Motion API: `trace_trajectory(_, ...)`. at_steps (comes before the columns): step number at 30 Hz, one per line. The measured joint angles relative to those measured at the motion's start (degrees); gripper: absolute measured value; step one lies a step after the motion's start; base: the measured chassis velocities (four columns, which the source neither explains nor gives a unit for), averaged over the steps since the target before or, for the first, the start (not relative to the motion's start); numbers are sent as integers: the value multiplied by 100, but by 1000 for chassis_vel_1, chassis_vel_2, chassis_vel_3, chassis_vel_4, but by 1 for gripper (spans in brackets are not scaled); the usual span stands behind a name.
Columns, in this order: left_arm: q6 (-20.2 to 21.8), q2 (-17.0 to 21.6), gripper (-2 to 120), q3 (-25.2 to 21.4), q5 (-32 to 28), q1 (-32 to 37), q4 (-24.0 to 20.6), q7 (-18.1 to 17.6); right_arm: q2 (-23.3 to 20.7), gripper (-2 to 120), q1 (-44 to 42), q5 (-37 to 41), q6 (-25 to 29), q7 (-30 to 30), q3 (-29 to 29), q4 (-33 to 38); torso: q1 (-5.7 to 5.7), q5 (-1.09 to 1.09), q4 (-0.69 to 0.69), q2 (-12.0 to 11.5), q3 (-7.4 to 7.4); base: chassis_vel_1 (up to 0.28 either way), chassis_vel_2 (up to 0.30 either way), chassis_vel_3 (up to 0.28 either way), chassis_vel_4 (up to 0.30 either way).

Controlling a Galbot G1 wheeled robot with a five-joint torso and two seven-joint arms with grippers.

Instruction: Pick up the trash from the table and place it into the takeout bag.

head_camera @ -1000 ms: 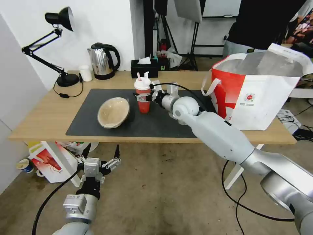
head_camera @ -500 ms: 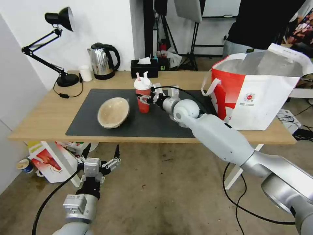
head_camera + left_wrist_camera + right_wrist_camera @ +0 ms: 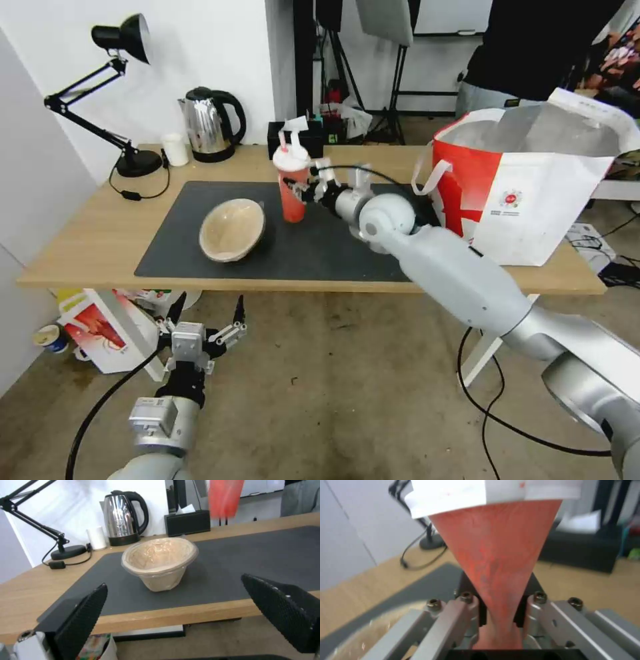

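Cup (image 3: 292,190): red, white lid, two straws; clamped at mid-body by right gripper (image 3: 301,189), over the mat's (image 3: 220,267) far half, tissue box (image 3: 298,141) behind. Paper bowl (image 3: 232,229): upright on mat, left of cup. Bag (image 3: 527,193): upright, mouth open, at table's (image 3: 87,240) right end. Left gripper (image 3: 205,319): below table edge, fingers (image 3: 83,615) spread wide, holding nothing.

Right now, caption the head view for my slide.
Right gripper lifts the red drink cup above the table; left gripper waits below.

My right gripper (image 3: 500,610) pinches the red drink cup (image 3: 496,555), white lid (image 3: 486,492) up, above the table (image 3: 370,590).
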Motion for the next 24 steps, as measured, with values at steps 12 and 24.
trace_trajectory(12,0,0,100,0,0,0,0,0,-1453,7,686,1041,-481,564,663,1379,0,1,-1,0,0,0,0,0,0)
trace_trajectory(24,0,0,100,0,0,0,0,0,-3123,7,223,1462,-1137,1456,1570,2807,-1,0,-1,1,-1,0,0,0,0)
